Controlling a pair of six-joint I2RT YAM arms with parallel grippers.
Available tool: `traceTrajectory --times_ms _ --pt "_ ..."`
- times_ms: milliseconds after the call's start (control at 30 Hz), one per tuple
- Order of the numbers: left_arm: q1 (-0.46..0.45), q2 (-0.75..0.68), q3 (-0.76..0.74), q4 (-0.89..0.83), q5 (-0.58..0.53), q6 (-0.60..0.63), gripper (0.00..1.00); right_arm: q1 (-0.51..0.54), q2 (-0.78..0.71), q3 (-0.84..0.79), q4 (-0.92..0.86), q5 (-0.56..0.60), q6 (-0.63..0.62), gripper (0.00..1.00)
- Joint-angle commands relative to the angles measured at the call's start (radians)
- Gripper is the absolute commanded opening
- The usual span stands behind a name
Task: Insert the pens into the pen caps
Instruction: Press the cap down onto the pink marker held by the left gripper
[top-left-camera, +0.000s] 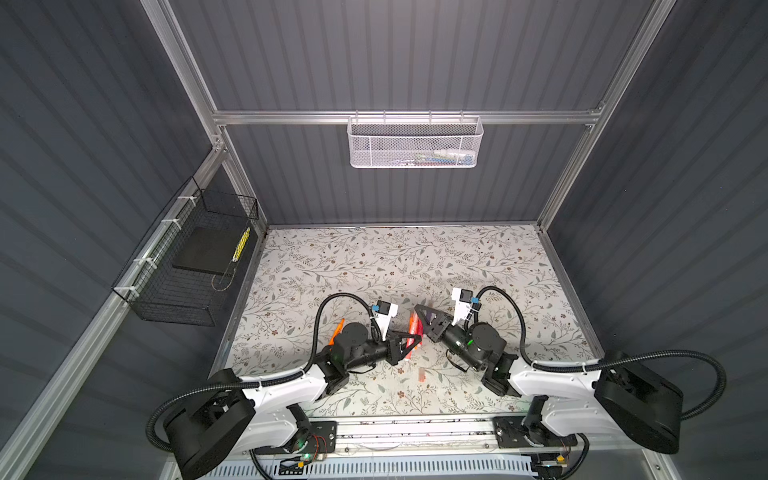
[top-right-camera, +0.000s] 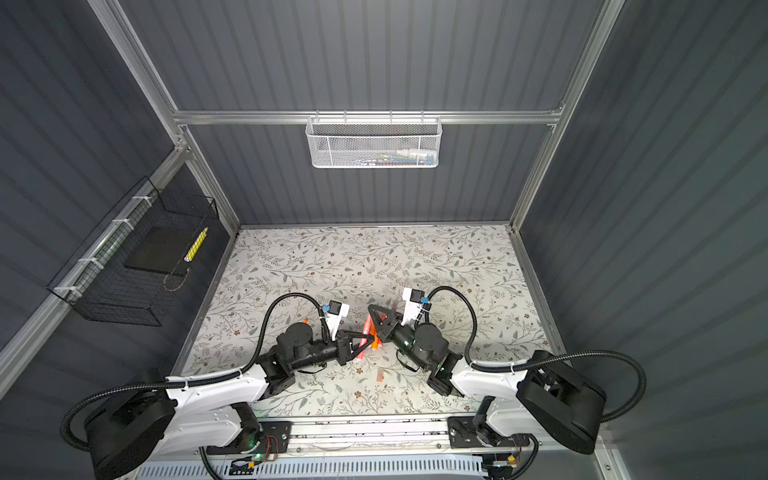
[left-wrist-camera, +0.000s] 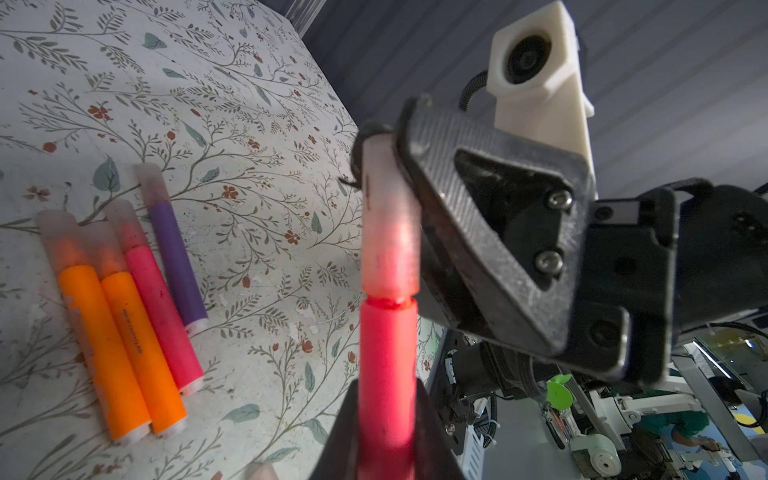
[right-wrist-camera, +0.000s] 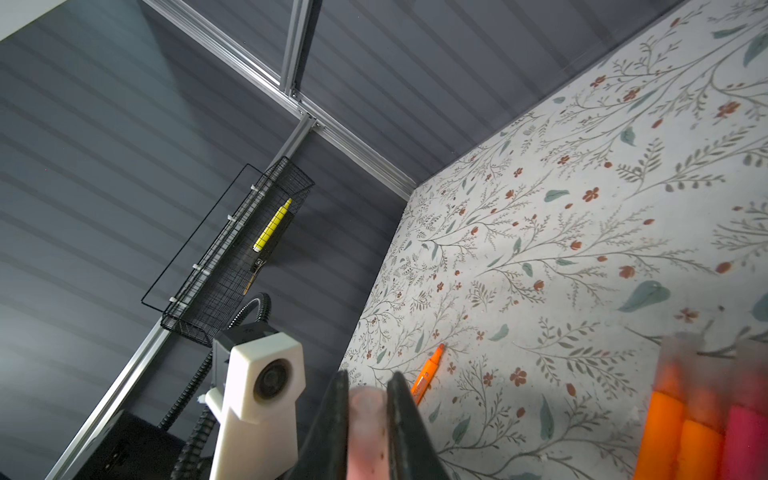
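Bench note, both arms meeting over the middle of the table (top-left-camera: 457, 257).

- Your left gripper (left-wrist-camera: 386, 419) is clamped on a pink-red pen (left-wrist-camera: 387, 353). The barrel runs out from between its fingers, clear of the table.
- Your right gripper (right-wrist-camera: 368, 411) is clenched on a pen cap (left-wrist-camera: 388, 232), translucent with a pinkish tint. It pinches the cap near the closed end, with the open mouth facing the pen.
- Cap and pen are in line. The cap's mouth sits over the pen's tip, and a thin gap shows between the cap's rim and the barrel's shoulder, so the cap is not fully seated.
- A row of capped pens (left-wrist-camera: 160, 316) lies side by side on the table below and beside the two grippers. It holds two orange, one pink and one purple, each touching its neighbour or nearly so.
- An uncapped orange pen (right-wrist-camera: 427, 374) lies alone on the table, on your left arm's side and well apart from the row.
- A loose cap (top-left-camera: 422, 373) lies on the table nearer the front edge, between the two arms. Neither gripper touches it.
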Motion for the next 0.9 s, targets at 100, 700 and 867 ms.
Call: traceTrajectory --times_ms 100,700,867 --pt "0.017 -0.023 0.029 0.099 0.005 0.051 0.00 0.014 0.009 0.015 -0.093 -0.066 -0.055 0.23" --pt "0.011 -0.093 -0.008 -0.131 -0.014 0.264 0.00 0.008 -0.265 -0.012 -0.326 0.029 -0.128 0.60" --pt "0.005 -0.093 -0.017 -0.151 -0.002 0.306 0.00 0.006 -0.254 0.012 -0.339 0.021 -0.131 0.61"
